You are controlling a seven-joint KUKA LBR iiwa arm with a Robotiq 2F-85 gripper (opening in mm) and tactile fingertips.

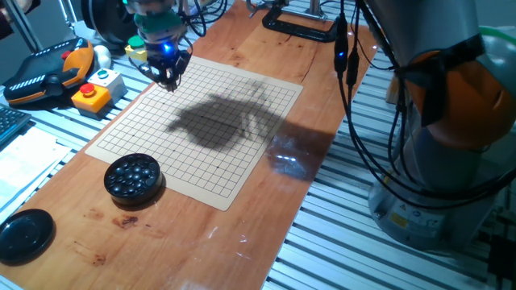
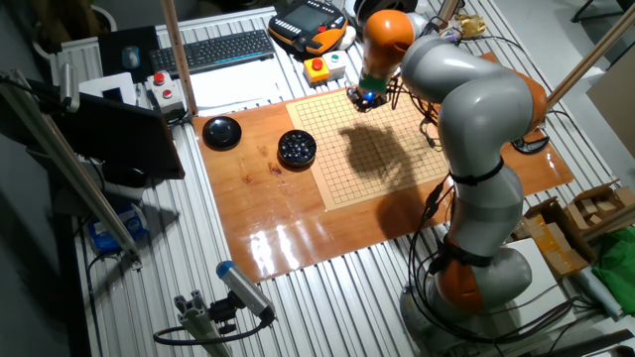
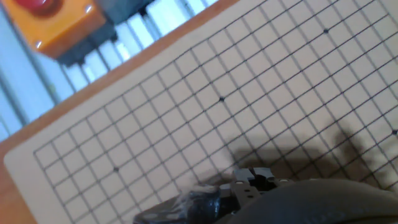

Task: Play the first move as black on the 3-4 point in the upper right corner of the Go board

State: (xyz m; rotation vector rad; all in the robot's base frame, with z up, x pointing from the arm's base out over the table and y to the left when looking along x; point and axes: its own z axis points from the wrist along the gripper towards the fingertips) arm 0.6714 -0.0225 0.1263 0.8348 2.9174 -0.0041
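The tan Go board [image 1: 201, 153] lies on the wooden table. My gripper [image 1: 170, 80] hangs just above the board's left side, the one nearest the orange button box. Its black fingers taper together at the tips, shut with nothing between them. From the other fixed view the gripper [image 2: 367, 97] is at the board's [image 2: 387, 169] far edge. The hand view shows a corner [image 3: 25, 155], a star dot [image 3: 116, 169] and the 3-4 point [image 3: 106, 152] beside it, all bare. My blurred gripper [image 3: 249, 179] is at the bottom.
A round black bowl of stones [image 1: 133, 176] stands at the board's near left corner, its lid [image 1: 24, 235] further left. An orange button box [image 1: 93, 93] and a teach pendant [image 1: 40, 76] lie beyond the table's left edge. A black clamp [image 1: 298, 28] sits at the far edge.
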